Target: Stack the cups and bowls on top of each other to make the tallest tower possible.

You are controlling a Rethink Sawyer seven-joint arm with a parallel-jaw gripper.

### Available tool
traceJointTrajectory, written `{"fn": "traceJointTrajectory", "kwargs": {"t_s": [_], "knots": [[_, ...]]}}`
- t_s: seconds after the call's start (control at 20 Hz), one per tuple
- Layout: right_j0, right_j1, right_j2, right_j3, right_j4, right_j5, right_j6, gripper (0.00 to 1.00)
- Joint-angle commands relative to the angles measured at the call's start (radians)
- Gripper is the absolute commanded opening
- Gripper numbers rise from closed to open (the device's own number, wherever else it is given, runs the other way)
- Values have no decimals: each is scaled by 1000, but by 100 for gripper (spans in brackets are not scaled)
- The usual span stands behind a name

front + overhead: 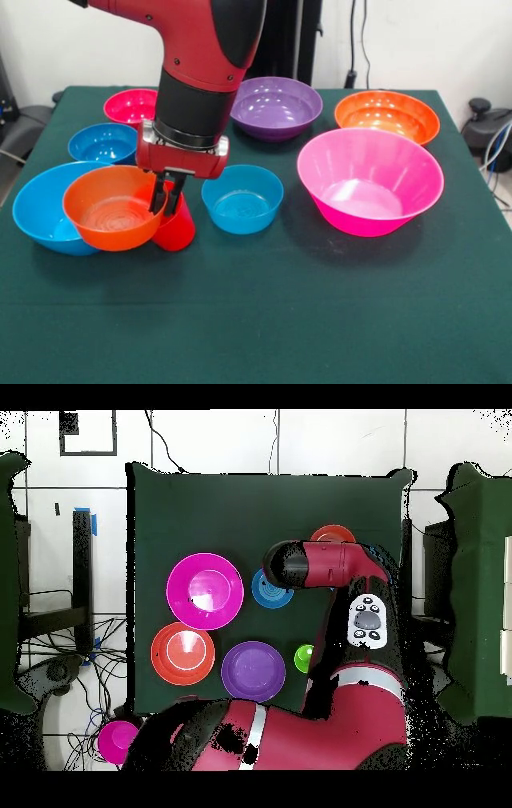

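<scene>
I found the gripper (167, 200) with its fingers (160, 198) clamped narrow on the orange bowl's (112, 210) rim, tilting it over the large blue bowl (38, 208) beside the red cup (178, 228), and judged it needed levelling and centring before release.

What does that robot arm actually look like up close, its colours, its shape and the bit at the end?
The arm is thick and rounded, with glossy red shells and black joint sections. A black cylindrical wrist ends in a red block edged with a silver band. Below it hangs the small black gripper. From overhead, a pale oval panel with dark buttons sits on the red shell, and a white stripe crosses the lower link.
</scene>
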Motion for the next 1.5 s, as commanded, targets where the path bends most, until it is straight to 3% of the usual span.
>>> {"fn": "traceJointTrajectory", "kwargs": {"t_s": [0.05, 0.55, 1.5], "knots": [[28, -12, 96, -67, 8, 135, -7, 0], [34, -18, 104, -108, 11, 187, -28, 0], [29, 16, 122, -164, -4, 160, -35, 0]]}}
